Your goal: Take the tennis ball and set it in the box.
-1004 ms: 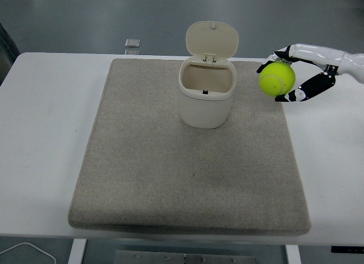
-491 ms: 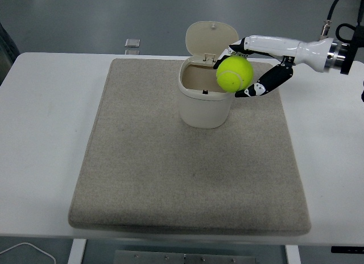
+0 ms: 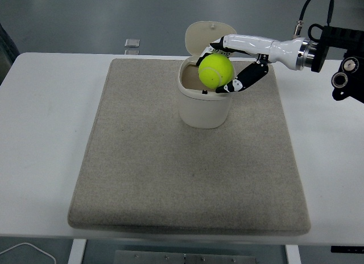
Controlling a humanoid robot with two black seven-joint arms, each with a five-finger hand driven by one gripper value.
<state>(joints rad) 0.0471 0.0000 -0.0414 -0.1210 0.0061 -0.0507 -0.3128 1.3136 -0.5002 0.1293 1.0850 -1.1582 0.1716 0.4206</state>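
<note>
I have the right hand (image 3: 236, 62) reaching in from the right edge of the head view, white fingers (image 3: 242, 42) stretched along the top of the tennis ball (image 3: 215, 70) and the black thumb pressed up under its right side, so the ball is pinched between them and held clear of everything else. The hand is only partly closed, just enough to wrap the ball.

I take the box (image 3: 206, 99) as my landmark: a cream, round-cornered bin standing upright on the far half of the grey mat (image 3: 187, 173), its hinged lid (image 3: 210, 36) tipped up and back behind the opening. The yellow-green ball hangs over the right part of the box's open mouth, overlapping the right rim in my view; from this angle I cannot tell how high above the rim it sits. The inside of the box that shows to the left of the ball looks pale and bare, with a small dark catch at the front wall.

The right arm's black wrist housing (image 3: 341, 53) sits well to the right of the box, above the white table (image 3: 40, 139). Beyond the box, to its far left near the table's far edge, lies a small silvery square object (image 3: 132, 43).
</note>
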